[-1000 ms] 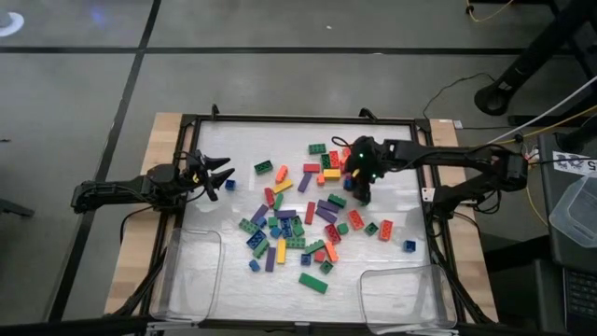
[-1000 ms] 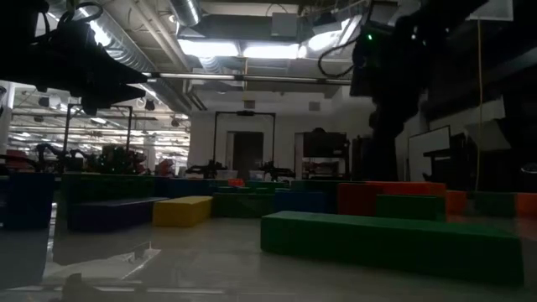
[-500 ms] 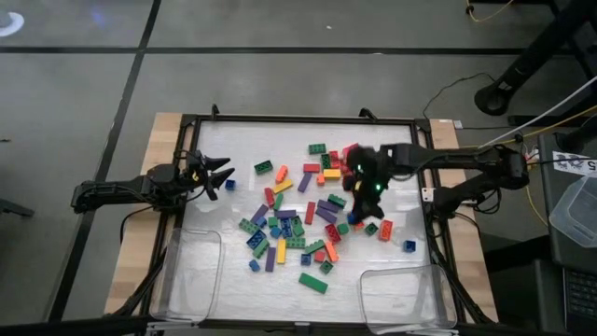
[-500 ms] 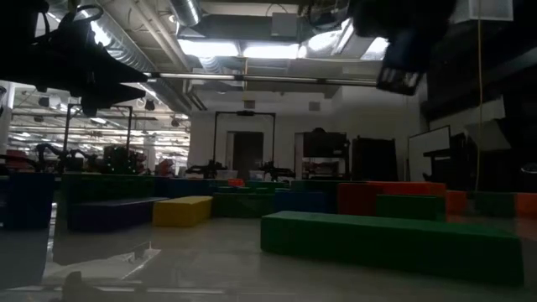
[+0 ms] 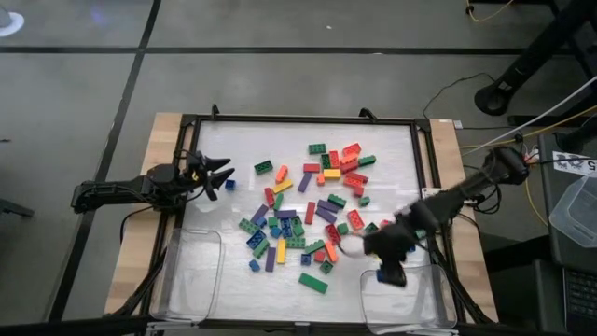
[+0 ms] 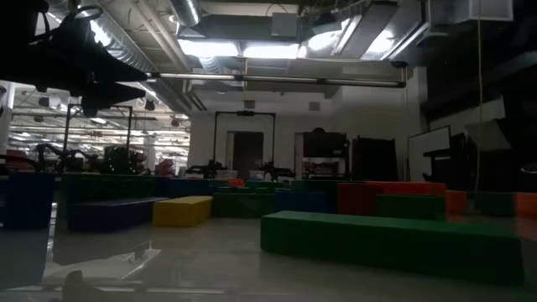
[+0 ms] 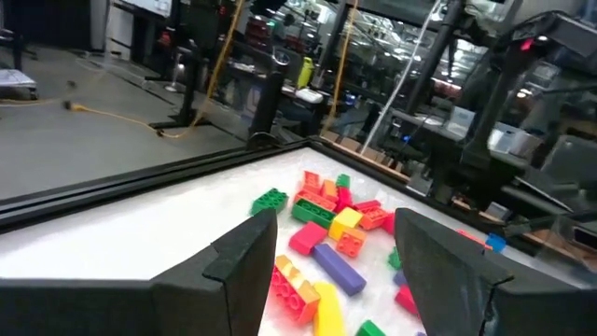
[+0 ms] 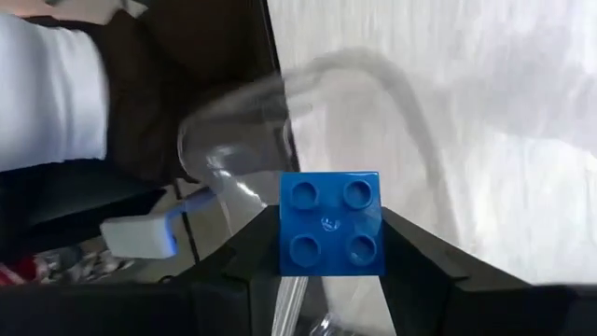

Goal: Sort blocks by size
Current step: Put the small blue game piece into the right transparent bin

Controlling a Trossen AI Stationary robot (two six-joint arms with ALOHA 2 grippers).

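Your worktop (image 5: 392,140) is a white sheet inside a dark frame, with wood showing along both side edges; its far strip and the stretch near the left edge are open white surface. Two clear trays sit at the near edge, the left tray (image 5: 187,280) and the right tray (image 5: 410,294), with bare sheet between them apart from a long green brick (image 5: 313,283). The blocks (image 5: 298,210) lie scattered across the middle, closely packed toward the far right, where a red and orange cluster (image 5: 347,161) sits with open sheet between it and the frame. Your right hand (image 5: 390,273) is over the far rim of the right tray, clenched on a small blue square block (image 8: 331,224) whose four studs face the wrist camera. Your left hand (image 5: 216,173) rests near the left edge with its fingers (image 7: 247,252) spread apart, holding nothing, and a small blue brick (image 5: 229,185) lies just beside it.
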